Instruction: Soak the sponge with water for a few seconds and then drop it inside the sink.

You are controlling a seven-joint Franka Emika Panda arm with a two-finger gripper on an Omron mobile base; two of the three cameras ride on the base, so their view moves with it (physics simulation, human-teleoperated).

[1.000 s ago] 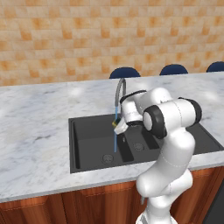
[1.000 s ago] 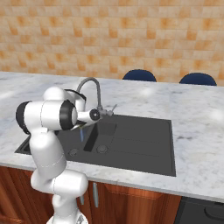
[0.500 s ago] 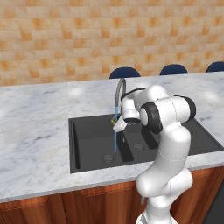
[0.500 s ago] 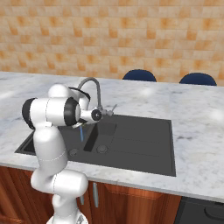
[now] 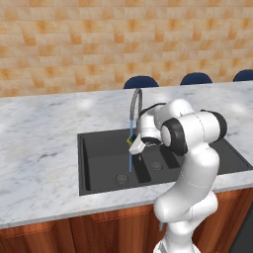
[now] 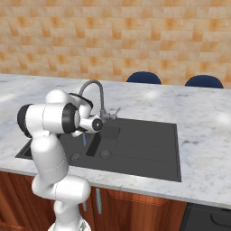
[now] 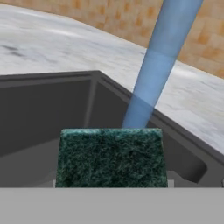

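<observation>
Over the last second your arm has barely moved and kept the pincer [image 5: 135, 145] up against the water [image 5: 130, 158]; a second ago it already hung at the stream. The pincer is clamped on the sponge [image 7: 112, 156], whose dark green face sits right in front of it, and in the hand view the water [image 7: 154, 65] comes down just behind the sponge's far edge, so you cannot quite tell whether the stream is hitting it or only grazing it. My reading: the soak is beginning, and you should hold here for a few seconds before letting go.

Going left to right from the pincer: to its left lies the wide basin of the sink [image 5: 99, 148], open and deep, with its drain [image 5: 121, 178] below and slightly left. Directly below and to the right runs the divider between the basins, then the narrower part with a second drain [image 5: 156, 166]. Above the pincer, the faucet [image 5: 136, 99] arches close, so you have little room upward. The marble surface [image 5: 39, 143] rims the sink on all sides. A release here should fall inside the basin, though near the divider.
</observation>
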